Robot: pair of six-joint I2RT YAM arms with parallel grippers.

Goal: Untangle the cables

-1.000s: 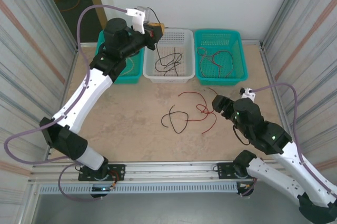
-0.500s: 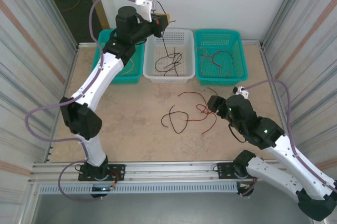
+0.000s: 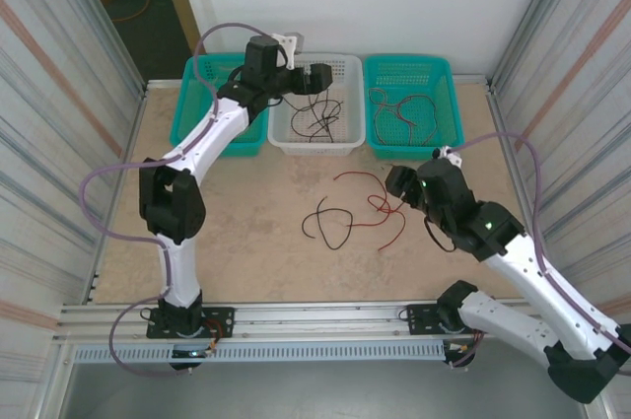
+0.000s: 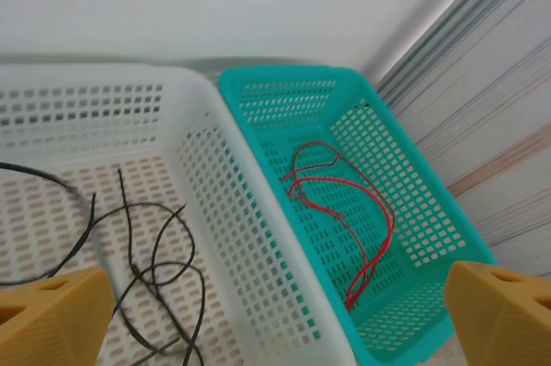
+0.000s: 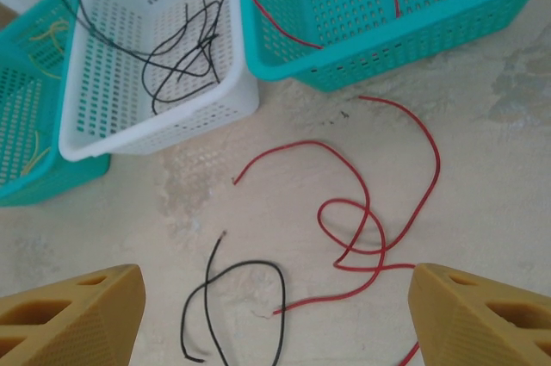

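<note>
Workspace seen from above and from both wrists. Three baskets are standing in a row along the far edge of the table: the left teal basket, the white basket in the middle, and the right teal basket, each touching or just beside its neighbour. The left arm is reaching forward, and the left gripper is hovering above the far part of the white basket; in its wrist view the two yellow fingers are standing wide apart at the lower corners, released, with nothing held between them. Beneath it, several black cables are lying loosely crossed on the floor of the white basket, one strand arching up near the basket's far left corner. Red cables are resting in loose loops inside the right teal basket, and yellow cables are showing in the left teal basket. The right gripper is hanging over the table in front of the right teal basket, its fingers likewise spread apart and grasping nothing. On the bare table below it, the loose red cables are lying in overlapping curls, one end trailing toward the white basket and another curving up toward the right teal basket. Just to their left, a loose black cable is lying in a single open loop, with a red strand ending close beside it; whether the two are touching cannot be told.
</note>
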